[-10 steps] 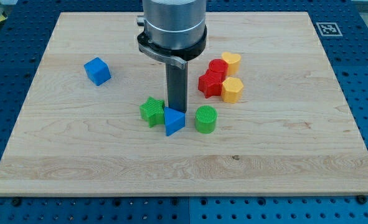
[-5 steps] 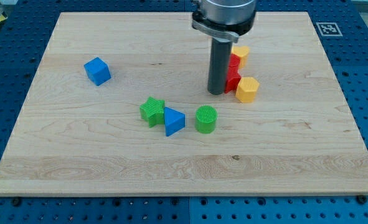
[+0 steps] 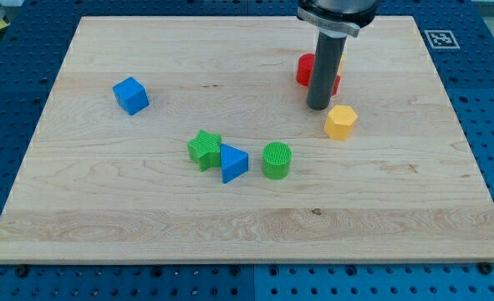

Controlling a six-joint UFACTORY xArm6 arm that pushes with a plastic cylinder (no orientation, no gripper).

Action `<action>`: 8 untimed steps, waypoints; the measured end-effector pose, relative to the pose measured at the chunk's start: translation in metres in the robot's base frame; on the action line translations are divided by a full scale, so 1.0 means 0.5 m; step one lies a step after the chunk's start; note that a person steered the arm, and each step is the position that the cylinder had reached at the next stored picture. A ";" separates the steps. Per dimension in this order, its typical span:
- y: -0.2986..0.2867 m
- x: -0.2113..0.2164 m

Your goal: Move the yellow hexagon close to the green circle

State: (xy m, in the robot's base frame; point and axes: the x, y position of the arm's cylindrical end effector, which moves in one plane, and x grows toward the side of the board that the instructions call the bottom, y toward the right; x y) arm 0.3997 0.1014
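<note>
The yellow hexagon (image 3: 340, 122) lies on the wooden board at the view's right of centre. The green circle (image 3: 277, 160) stands lower and to the left of it, a block's width or more away. My tip (image 3: 318, 107) rests on the board just up and left of the yellow hexagon, close to it; contact cannot be told. The rod hides part of the red blocks (image 3: 305, 69) behind it.
A blue triangle (image 3: 233, 162) and a green star (image 3: 204, 149) sit just left of the green circle. A blue cube (image 3: 130, 94) lies at the view's left. A yellow block behind the rod barely shows. The board's edge (image 3: 247, 259) runs along the bottom.
My tip moved from beside the blue triangle up and right to the red and yellow cluster. The yellow hexagon shifted right and slightly down, away from the red blocks.
</note>
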 end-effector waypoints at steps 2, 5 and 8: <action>0.092 0.001; 0.142 0.092; 0.098 0.049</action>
State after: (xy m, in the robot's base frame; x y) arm 0.4239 0.1506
